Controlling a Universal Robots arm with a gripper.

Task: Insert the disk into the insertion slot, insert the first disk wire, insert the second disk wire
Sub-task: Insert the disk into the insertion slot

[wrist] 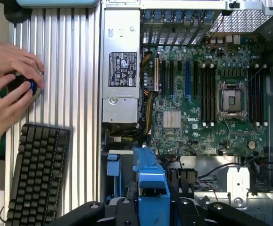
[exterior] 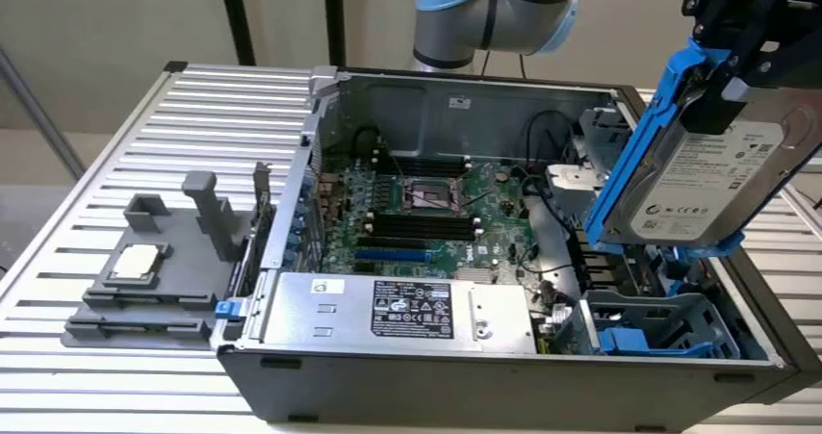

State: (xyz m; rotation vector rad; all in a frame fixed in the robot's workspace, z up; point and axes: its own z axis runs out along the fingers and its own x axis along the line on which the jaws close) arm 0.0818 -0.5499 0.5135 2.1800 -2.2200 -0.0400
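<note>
My gripper (exterior: 734,73) is shut on the disk (exterior: 700,179), a silver hard drive with a white label in a bright blue carrier frame. It holds the disk on edge, tilted, in the air at the exterior view's right. The disk hangs above the open computer case (exterior: 514,367). Below it, in the case's near right corner, sits the insertion slot (exterior: 655,323), a grey-blue ribbed cage with blue tabs. In the wrist view the blue carrier (wrist: 150,186) sits between my gripper's (wrist: 150,209) black fingers, over the case.
Inside the case lie the green motherboard (exterior: 424,213) and the silver power-supply box (exterior: 398,309). A grey stand with a chip (exterior: 141,270) rests on the slatted table (exterior: 103,184). A keyboard (wrist: 35,174) and a person's hands (wrist: 9,89) on a small device are beside the case.
</note>
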